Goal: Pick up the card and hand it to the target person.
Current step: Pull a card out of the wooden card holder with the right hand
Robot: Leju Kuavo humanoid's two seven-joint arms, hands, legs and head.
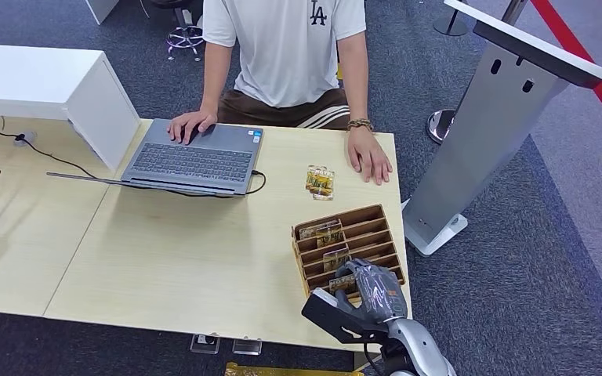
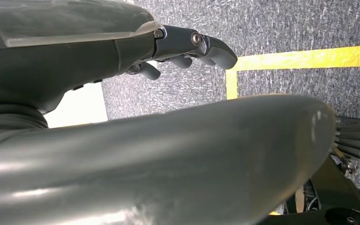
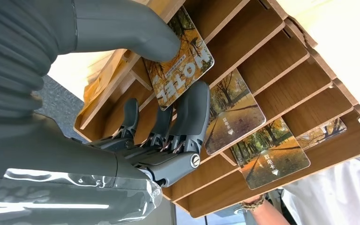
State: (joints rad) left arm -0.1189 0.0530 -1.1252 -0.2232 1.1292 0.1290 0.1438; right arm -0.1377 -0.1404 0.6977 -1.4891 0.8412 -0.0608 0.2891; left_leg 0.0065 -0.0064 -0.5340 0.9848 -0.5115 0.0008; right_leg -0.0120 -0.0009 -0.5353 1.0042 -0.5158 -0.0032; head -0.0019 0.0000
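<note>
The card (image 3: 180, 61) you want sits in the near-edge slot of the wooden card rack (image 1: 364, 219), the row closest to the robot, leaning against the slat behind it. It carries an autumn tree picture and large pale letters. Your right hand (image 3: 168, 136) is on it: the thick thumb (image 3: 131, 28) presses on one face at its upper edge, and the dark fingers (image 3: 192, 112) reach up against the other side, so the card is pinched between them while it still rests in its slot. In the head view the right hand (image 1: 376, 290) covers that near corner of the rack.

Further into the rack, away from the robot, three more cards stand in their own slots: one (image 3: 234, 112) just behind the gripped card, a second (image 3: 269, 157) a row beyond that, and a third (image 3: 321, 133) partly hidden in the next row.

The rack stands at the near right corner of the light wood table (image 1: 165, 258). Beyond the rack, toward the person, a small pile of loose cards (image 1: 320, 181) lies flat on the tabletop. The person (image 1: 286, 47) sits across the table from the rack, one hand (image 1: 370, 157) flat on the wood near the loose cards, the other hand (image 1: 190, 124) on an open laptop (image 1: 192, 160) to the rack's far left.

Your left hand (image 2: 187, 47) hangs over grey carpet (image 2: 286, 23) with a yellow floor line (image 2: 304, 58), well away from the rack; its fingers are loosely curled and apart, with nothing in them.
</note>
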